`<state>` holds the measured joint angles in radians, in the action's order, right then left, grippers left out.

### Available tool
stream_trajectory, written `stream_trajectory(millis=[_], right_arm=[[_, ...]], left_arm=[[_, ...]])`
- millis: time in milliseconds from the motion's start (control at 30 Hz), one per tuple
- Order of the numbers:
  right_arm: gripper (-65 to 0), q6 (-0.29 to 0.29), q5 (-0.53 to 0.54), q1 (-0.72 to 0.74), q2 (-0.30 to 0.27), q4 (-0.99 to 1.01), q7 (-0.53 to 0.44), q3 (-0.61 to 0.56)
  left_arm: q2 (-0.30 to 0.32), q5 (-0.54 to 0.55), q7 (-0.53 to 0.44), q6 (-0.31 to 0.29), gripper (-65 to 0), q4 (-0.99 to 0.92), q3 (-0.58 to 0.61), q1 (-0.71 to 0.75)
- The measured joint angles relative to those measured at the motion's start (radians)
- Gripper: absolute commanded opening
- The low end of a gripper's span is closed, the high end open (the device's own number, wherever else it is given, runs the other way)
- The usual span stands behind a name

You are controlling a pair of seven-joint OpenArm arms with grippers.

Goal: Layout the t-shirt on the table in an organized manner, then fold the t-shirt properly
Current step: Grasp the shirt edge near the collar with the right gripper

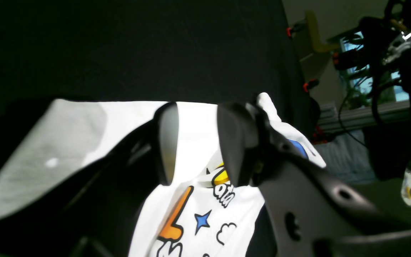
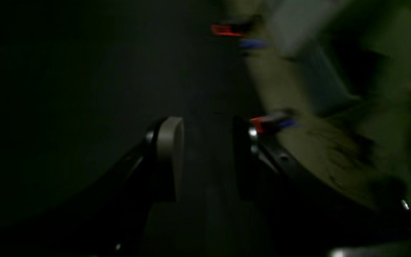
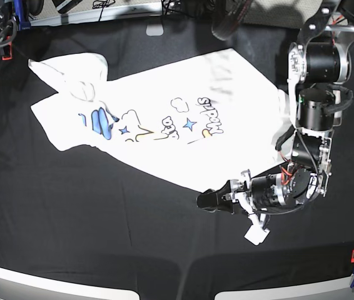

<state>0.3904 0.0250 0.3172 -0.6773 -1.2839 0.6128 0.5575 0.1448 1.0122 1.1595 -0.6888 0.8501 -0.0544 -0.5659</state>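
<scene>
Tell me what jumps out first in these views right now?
The white t-shirt with its bright cartoon print lies spread, still rumpled at its far-left sleeve, on the black table. The left pincer sits at the shirt's near hem, jaws apart. The right wrist view is dark and blurred.

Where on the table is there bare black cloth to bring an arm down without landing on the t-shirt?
Bare table runs along the whole near side, below the t-shirt. A smaller bare strip lies beyond its far hem, toward the far edge. The near-right is crowded: the left gripper sits at the shirt's near edge. The shirt's bunched end fills the far-left.
</scene>
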Motion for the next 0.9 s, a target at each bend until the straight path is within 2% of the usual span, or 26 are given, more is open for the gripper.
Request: stream_trajectory(millis=[100,200,300,333,367,433,567,600,667,900], right_arm=[[-43.6,-0.09,0.032,0.002,-0.003,0.0,-0.022,0.001],[-43.6,-0.134,0.219,0.002,0.001,0.0,-0.02,0.002],[-43.6,-0.129,0.439,0.002,0.001,0.0,-0.021,0.014],[-43.6,-0.107,0.48,0.002,0.001,0.0,-0.021,0.017],[-43.6,-0.061,0.501,0.002,0.001,0.0,-0.02,0.021],[-43.6,0.064,0.554,0.002,0.002,0.0,-0.007,0.021],[-43.6,0.304,0.753,0.004,0.016,-0.002,0.059,0.019],[-43.6,0.306,0.815,0.004,0.018,-0.003,0.089,0.018],[-43.6,0.303,0.871,0.005,0.015,-0.003,0.141,0.019],[-43.6,0.302,0.896,0.004,0.016,-0.003,0.248,0.019]], left_arm=[[0.0,0.0,0.0,0.0,-42.8,0.0,0.0,0.0],[0.0,0.0,0.0,0.0,-42.8,0.0,0.0,0.0],[0.0,0.0,0.0,0.0,-42.8,0.0,0.0,0.0],[0.0,0.0,0.0,0.0,-42.8,0.0,0.0,0.0],[0.0,0.0,0.0,0.0,-42.8,0.0,0.0,0.0],[0.0,0.0,0.0,0.0,-42.8,0.0,0.0,0.0],[0.0,0.0,-0.001,0.0,-42.8,0.0,0.0,0.0],[0.0,0.0,0.0,0.0,-42.8,0.0,0.0,0.0],[0.0,0.0,0.0,0.0,-42.8,0.0,0.0,0.0],[0.0,0.0,0.0,0.0,-42.8,0.0,0.0,0.0]])
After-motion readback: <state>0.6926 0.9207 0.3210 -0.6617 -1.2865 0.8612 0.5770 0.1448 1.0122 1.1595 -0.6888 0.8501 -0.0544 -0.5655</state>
